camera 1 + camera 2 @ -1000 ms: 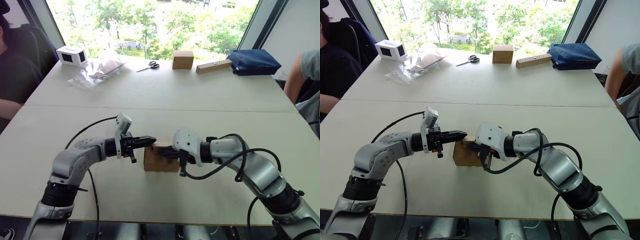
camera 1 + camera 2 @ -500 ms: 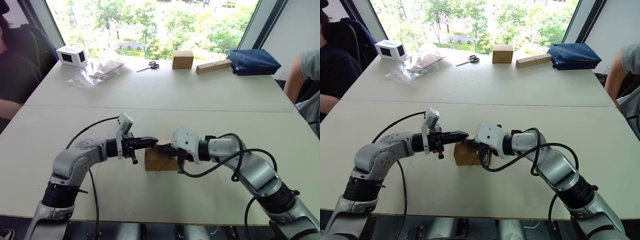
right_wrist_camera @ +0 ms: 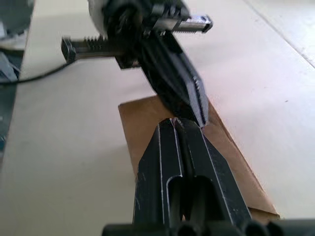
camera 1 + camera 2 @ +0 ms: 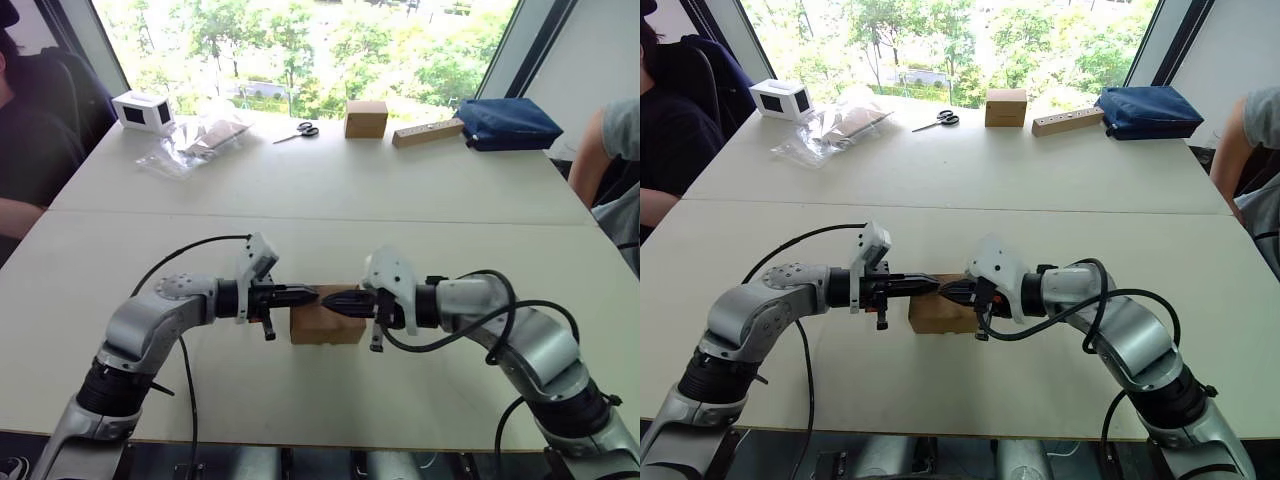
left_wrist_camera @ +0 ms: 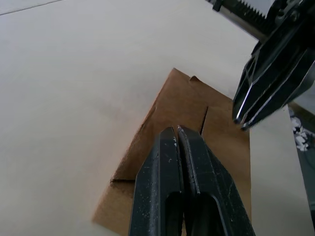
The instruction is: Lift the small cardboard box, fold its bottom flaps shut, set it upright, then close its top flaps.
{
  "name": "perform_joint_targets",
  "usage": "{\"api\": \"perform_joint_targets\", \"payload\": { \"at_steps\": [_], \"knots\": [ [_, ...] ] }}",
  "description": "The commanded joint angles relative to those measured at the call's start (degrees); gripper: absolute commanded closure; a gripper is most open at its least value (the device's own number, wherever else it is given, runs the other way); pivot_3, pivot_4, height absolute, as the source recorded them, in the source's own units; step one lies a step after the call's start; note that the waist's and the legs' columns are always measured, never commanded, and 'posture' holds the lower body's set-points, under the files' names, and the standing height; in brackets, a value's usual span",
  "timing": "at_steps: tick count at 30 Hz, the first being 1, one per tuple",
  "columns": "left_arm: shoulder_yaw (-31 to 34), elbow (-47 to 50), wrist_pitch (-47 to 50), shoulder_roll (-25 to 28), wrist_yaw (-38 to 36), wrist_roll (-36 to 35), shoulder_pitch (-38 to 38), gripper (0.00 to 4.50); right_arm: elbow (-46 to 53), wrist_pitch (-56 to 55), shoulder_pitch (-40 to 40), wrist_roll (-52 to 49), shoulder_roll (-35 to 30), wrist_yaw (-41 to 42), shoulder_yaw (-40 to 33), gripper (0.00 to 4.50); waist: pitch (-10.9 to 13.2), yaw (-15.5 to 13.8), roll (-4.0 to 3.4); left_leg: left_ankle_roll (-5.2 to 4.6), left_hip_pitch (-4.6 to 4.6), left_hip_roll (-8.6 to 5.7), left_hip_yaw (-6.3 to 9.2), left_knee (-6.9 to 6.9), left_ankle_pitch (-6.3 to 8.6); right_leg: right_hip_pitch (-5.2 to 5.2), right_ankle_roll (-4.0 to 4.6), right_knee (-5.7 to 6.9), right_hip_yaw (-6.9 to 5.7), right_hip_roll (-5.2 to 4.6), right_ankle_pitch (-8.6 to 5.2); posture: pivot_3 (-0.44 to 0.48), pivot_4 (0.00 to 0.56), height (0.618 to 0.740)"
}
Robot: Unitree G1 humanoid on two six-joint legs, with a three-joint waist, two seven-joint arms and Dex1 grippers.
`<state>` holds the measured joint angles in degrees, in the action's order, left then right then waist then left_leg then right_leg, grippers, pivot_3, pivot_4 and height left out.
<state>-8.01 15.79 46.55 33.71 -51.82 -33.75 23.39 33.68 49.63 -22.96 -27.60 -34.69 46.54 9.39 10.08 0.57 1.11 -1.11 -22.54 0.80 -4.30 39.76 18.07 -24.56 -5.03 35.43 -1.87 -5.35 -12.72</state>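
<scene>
The small cardboard box (image 4: 325, 326) stands on the near part of the table, plain brown. Its top flaps (image 5: 170, 105) lie flat, with a short slit seam showing between them in the left wrist view. My left gripper (image 4: 309, 294) comes in from the left, shut, its tip over the box's top. My right gripper (image 4: 332, 298) comes in from the right, also shut, tip over the same top face. The two tips point at each other, almost touching. Neither holds anything. In the left wrist view the right gripper (image 5: 242, 120) hangs just beyond my own shut fingertips (image 5: 170, 142).
At the far edge stand a second brown box (image 4: 366, 118), a wooden block (image 4: 427, 132), a blue bag (image 4: 507, 122), scissors (image 4: 298, 131), a plastic bag (image 4: 195, 140) and a white box with dark panels (image 4: 143, 110). People sit at the table's left (image 4: 25, 150) and right (image 4: 615, 140).
My right gripper has barely moved and is still over the box's right part. My left gripper has levelled out, and the two tips now meet over the box.
</scene>
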Motion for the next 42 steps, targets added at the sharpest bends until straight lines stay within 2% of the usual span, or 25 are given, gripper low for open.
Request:
{"api": "perform_joint_targets", "payload": {
  "at_steps": [1,6,12,35,39,42],
  "knots": [
    [-0.7,1.4,-1.6,0.5,0.5,1.9,0.4,4.42,-1.5,-1.7,-0.2,-0.3,0.3,-1.9,-3.7,4.5,0.0,0.0,0.0,0.0,0.0,0.0,0.0,0.0,0.0,0.0,0.01,-0.01,0.0,-0.01,0.01,0.0,0.15,0.74],
    [3.5,4.5,2.0,-1.5,1.9,-4.2,0.7,4.42,-3.2,-4.4,0.0,1.6,0.5,-2.6,-1.3,4.5,0.0,0.0,-0.02,0.0,-0.01,-0.01,-0.01,-0.07,0.0,-0.01,0.02,-0.06,0.0,-0.03,0.01,0.0,0.15,0.74],
    [2.9,8.8,3.1,-0.1,3.1,-4.2,0.4,4.42,-3.7,-6.3,0.8,2.3,0.0,-1.7,0.7,4.5,0.0,0.0,-0.02,0.0,-0.02,-0.03,-0.03,-0.12,0.0,-0.01,0.01,-0.13,-0.02,0.0,0.01,0.0,0.15,0.74],
    [-4.1,4.2,0.3,2.5,2.7,4.0,-1.0,4.42,-9.0,-13.1,1.2,11.7,-2.5,-0.1,7.9,4.5,0.0,0.0,-0.01,-0.01,0.03,0.0,-0.04,-0.12,-0.01,0.03,0.01,-0.14,0.0,0.26,0.01,0.0,0.15,0.74],
    [-3.4,3.2,-1.5,1.1,4.5,5.2,-1.6,4.42,-8.7,-13.3,1.2,11.4,-2.3,0.2,7.2,4.5,0.0,0.0,-0.01,-0.01,0.06,0.0,-0.04,-0.12,-0.01,0.07,0.01,-0.15,0.0,0.26,0.01,0.0,0.15,0.74],
    [0.7,3.6,-1.4,-1.9,6.4,1.9,-2.0,4.42,-8.0,-13.0,1.4,9.5,-1.5,0.4,5.4,4.5,0.0,-0.1,-0.01,-0.01,0.06,0.0,-0.03,-0.12,-0.01,0.09,0.01,-0.15,0.0,0.25,0.01,0.0,0.15,0.74]
  ]
}}
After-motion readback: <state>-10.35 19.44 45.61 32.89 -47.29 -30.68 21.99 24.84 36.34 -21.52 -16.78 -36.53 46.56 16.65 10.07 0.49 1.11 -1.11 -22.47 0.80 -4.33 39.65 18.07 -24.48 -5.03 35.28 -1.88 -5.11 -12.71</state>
